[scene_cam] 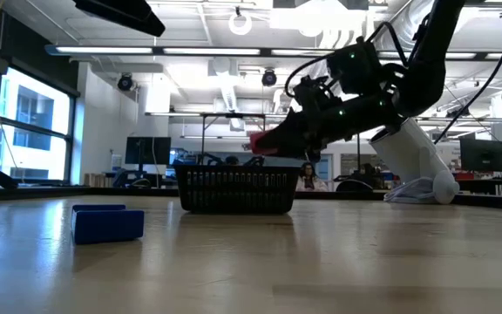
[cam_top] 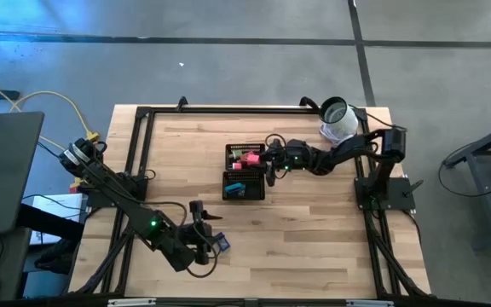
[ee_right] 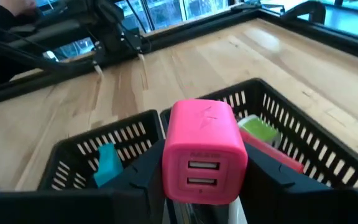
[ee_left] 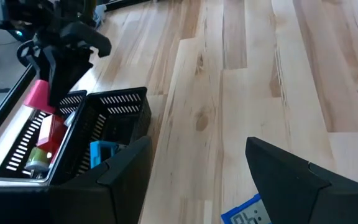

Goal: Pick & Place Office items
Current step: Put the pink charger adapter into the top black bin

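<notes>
My right gripper (ee_right: 204, 186) is clamped on a pink charger (ee_right: 204, 152), a blocky plug with two USB slots on the face toward my wrist camera and a faint lightning-bolt mark pressed into its top. A line of small raised lettering sits above the slots, but I cannot read it. I hold the charger in the air above the black tray (cam_top: 244, 172), over the compartment farther from my left arm; from table level it hangs just above the tray's rim (scene_cam: 234, 171).

That compartment already holds a green piece (ee_right: 258, 131) and a red piece (ee_right: 272, 155) lying close together. The other compartment holds a teal piece (ee_right: 107, 163) leaning against the mesh wall.

My left gripper (cam_top: 201, 223) hovers over the near part of the table, well apart from the tray, its fingers (ee_left: 291, 180) spread wide with nothing between them. A blue block (scene_cam: 107, 222) lies on the wood just beside it. In my left wrist view that block shows white rounded markings on its top (ee_left: 247, 214); they may be digits or a logo, but too little is in view to say.

A white-and-grey roll (cam_top: 337, 119) stands near the table's far right corner, by my right arm's base.
</notes>
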Controlling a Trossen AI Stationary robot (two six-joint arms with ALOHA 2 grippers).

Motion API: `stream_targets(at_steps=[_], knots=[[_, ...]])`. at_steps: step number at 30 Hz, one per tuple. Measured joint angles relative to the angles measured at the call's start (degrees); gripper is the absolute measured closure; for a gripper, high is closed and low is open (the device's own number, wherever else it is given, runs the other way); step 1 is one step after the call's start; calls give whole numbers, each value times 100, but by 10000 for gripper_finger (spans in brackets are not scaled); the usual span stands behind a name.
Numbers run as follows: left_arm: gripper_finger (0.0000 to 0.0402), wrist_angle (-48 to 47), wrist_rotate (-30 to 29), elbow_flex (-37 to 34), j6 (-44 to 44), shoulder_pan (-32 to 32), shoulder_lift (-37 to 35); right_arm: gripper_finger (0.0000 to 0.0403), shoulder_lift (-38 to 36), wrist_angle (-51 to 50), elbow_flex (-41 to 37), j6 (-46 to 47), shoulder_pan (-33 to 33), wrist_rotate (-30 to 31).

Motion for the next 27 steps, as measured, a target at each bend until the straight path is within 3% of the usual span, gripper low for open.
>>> stream_targets(at_steps=[17, 27], knots=[[152, 21, 57, 0, 2, 0, 0, 260, 215, -257, 2, 42, -168, 19], [152, 21, 55, 0, 2, 0, -2, 260, 215, -317, 2, -2, -186, 468]])
